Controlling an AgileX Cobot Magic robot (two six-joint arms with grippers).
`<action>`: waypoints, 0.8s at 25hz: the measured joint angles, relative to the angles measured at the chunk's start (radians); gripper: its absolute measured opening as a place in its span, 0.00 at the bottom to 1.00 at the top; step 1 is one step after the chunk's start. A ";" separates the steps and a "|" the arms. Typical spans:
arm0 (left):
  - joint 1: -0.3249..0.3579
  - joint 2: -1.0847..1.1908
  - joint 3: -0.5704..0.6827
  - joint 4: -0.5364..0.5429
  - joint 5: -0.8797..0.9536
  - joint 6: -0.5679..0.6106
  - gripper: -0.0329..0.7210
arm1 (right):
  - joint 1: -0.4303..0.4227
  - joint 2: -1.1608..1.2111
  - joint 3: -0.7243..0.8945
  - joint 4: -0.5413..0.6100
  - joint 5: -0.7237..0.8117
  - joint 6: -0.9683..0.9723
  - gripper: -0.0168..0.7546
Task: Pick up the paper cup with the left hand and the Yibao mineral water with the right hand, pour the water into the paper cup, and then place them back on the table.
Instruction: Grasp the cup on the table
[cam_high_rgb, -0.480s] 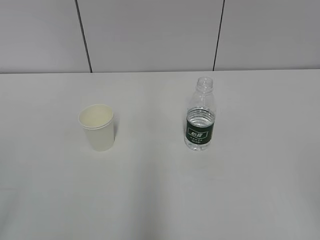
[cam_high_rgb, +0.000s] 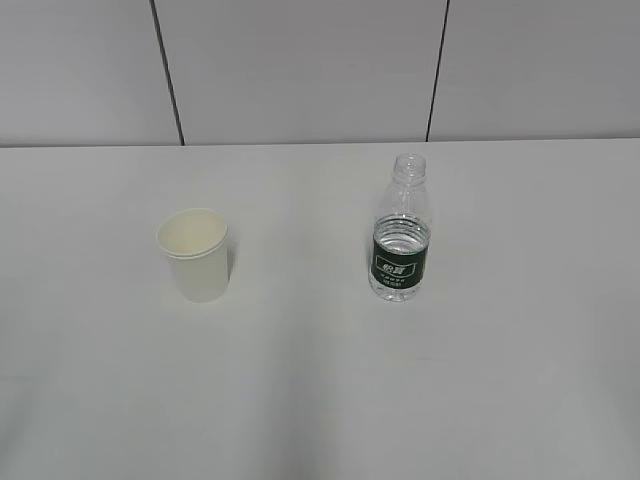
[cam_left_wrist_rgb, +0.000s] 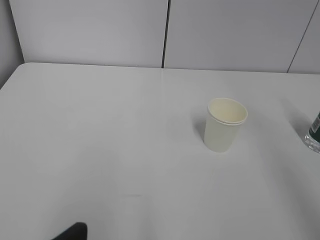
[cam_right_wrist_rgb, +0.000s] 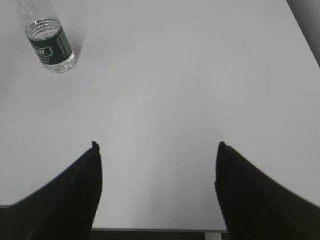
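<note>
The white paper cup (cam_high_rgb: 195, 255) stands upright on the table (cam_high_rgb: 320, 390), left of centre. The Yibao mineral water (cam_high_rgb: 401, 235), a clear capless bottle with a green label, stands upright to its right with water up to the label. Neither arm shows in the exterior view. In the left wrist view the cup (cam_left_wrist_rgb: 225, 125) stands far ahead and to the right, and the bottle's edge (cam_left_wrist_rgb: 314, 136) is at the right border. Only one black fingertip (cam_left_wrist_rgb: 75, 231) of the left gripper shows, holding nothing. My right gripper (cam_right_wrist_rgb: 157, 147) is open and empty over the table's near edge, with the bottle (cam_right_wrist_rgb: 50, 42) far off at upper left.
A grey panelled wall (cam_high_rgb: 300, 70) runs behind the table's far edge. The table's front edge (cam_right_wrist_rgb: 150, 229) lies just under the right fingers. Its right edge (cam_right_wrist_rgb: 304, 31) shows at the upper right of the right wrist view.
</note>
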 joint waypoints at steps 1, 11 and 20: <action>0.000 0.000 0.000 0.001 0.000 0.000 0.79 | 0.000 0.000 0.000 0.000 0.000 0.000 0.73; 0.000 0.000 0.000 0.007 0.000 0.000 0.79 | 0.000 0.000 0.000 0.000 0.000 0.000 0.73; 0.000 0.000 0.000 0.007 0.000 0.000 0.79 | 0.000 0.000 0.000 0.000 0.000 0.000 0.73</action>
